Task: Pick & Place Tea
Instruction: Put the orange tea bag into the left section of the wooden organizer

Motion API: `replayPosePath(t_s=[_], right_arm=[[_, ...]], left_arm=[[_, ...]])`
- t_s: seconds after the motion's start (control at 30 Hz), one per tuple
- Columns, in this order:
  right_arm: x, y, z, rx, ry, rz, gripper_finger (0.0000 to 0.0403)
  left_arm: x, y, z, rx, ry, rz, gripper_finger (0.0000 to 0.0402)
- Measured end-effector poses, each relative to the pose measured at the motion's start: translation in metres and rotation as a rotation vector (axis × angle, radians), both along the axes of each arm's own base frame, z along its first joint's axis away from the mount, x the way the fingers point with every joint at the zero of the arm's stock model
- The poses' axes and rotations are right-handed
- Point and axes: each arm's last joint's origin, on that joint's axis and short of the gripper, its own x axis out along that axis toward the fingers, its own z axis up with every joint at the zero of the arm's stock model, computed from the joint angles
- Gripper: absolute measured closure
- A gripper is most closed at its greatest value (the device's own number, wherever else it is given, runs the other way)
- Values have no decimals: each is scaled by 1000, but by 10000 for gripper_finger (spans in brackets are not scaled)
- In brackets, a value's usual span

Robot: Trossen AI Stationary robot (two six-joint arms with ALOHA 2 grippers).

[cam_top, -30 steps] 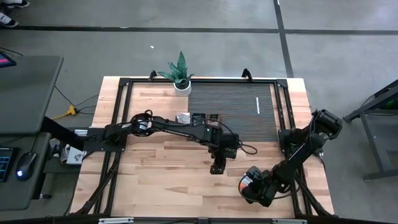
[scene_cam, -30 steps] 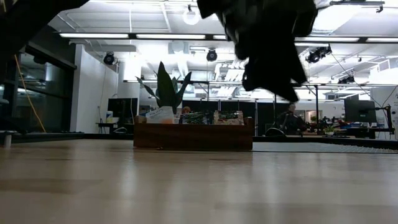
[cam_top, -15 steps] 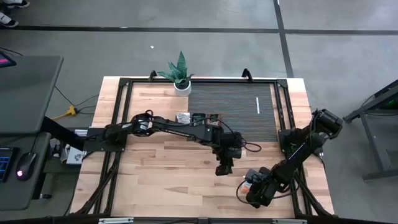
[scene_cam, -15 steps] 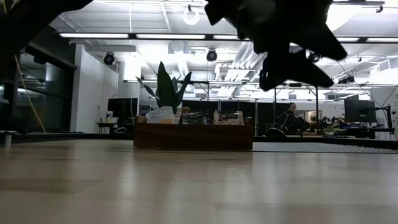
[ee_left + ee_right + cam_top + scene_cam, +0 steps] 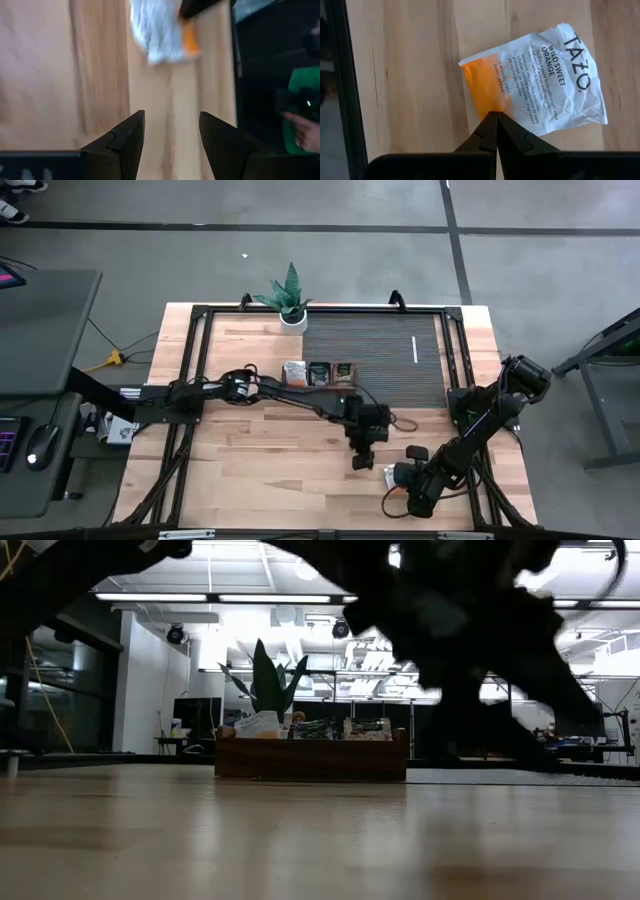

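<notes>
A white-and-orange tea sachet [image 5: 540, 80] lies spread over the bare wood near the table's front right, with my right gripper [image 5: 495, 117] shut on it. The left wrist view shows the same sachet [image 5: 160, 30] a short way ahead of my left gripper [image 5: 170, 125], which is open and empty. From above, my left gripper [image 5: 362, 462] hovers just left of my right gripper [image 5: 398, 477]. More tea sachets [image 5: 294, 371] stand in the brown wooden tray [image 5: 318, 385] at the table's middle. My right gripper pinches the sachet's orange end [image 5: 482, 102] between its two shut fingertips, at the edge of the packet. The fingers come steeply from above. The printed white part spreads flat beyond them over the wood. Whether the sachet rests on the table or hangs just clear, I cannot tell.
A dark ribbed mat [image 5: 375, 365] covers the far right of the table behind the tray. A potted plant [image 5: 290, 298] stands at the far edge. Black frame rails [image 5: 455, 370] run along the table's sides. Bare wood lies at the near left.
My left gripper has moved down and toward the near right, closer to the sachet, and has rolled; its arm no longer covers the tray. My right gripper has stayed in place but rolled about its own axis, turning the sachet with it.
</notes>
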Motion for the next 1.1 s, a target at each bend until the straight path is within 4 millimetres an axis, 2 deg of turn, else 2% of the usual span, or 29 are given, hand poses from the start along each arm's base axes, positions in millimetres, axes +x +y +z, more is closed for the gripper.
replayPosePath(t_s=[0.1,0.23,0.73,1.1], right_arm=[[0,0,0,-7,-5,31,403],[0,0,0,-6,-12,39,403],[4,2,0,-16,-81,20,403],[8,0,1,-65,-153,8,403]], left_arm=[[7,-5,-20,-46,13,6,215],[7,-8,-32,-70,77,52,215],[18,-8,-34,-204,149,310,215],[16,-20,-34,-205,169,338,215]])
